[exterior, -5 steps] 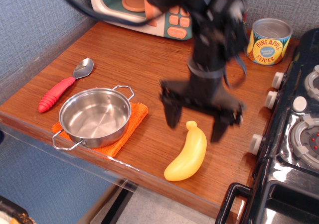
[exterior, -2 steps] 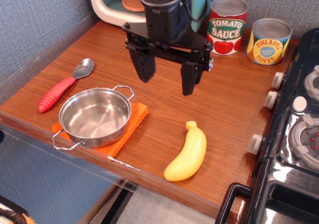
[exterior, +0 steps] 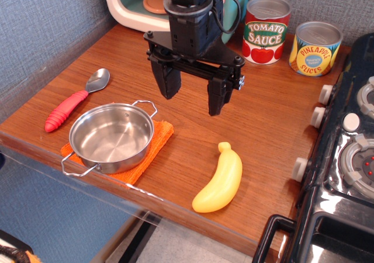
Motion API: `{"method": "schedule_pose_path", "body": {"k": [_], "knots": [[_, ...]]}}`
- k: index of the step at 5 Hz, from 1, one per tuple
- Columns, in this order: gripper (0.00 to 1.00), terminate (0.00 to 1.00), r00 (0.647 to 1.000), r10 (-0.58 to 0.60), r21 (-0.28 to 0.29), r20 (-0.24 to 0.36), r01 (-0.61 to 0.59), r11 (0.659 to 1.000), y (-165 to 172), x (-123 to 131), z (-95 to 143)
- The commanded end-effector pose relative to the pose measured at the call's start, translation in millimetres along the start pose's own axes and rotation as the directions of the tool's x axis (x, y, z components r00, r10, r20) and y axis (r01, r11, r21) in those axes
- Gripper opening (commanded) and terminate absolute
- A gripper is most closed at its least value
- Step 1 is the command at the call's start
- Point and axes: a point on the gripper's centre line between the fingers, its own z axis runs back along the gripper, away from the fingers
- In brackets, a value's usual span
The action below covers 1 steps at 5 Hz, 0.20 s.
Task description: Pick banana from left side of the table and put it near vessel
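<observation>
one banana (exterior: 220,180), one steel vessel (exterior: 111,137), one orange cloth (exterior: 151,149) under it, one red-handled spoon (exterior: 75,101). two cans (a tomato sauce can (exterior: 266,30) and a pineapple slices can (exterior: 315,48)). one toy microwave (exterior: 142,2) at the back, one black stove (exterior: 342,152) at the right, one gripper (exterior: 190,93) with two fingers, all on or over one table (exterior: 274,128).

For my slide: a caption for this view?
Open gripper above the table; banana lies right of the steel pot.
</observation>
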Motion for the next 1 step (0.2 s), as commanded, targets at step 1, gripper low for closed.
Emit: {"method": "schedule_pose_path", "body": {"k": [1], "knots": [[1.0,1.0,0.999,0.007,0.002,0.032,-0.008,1.0,21.0,-4.2,12.9]]}}
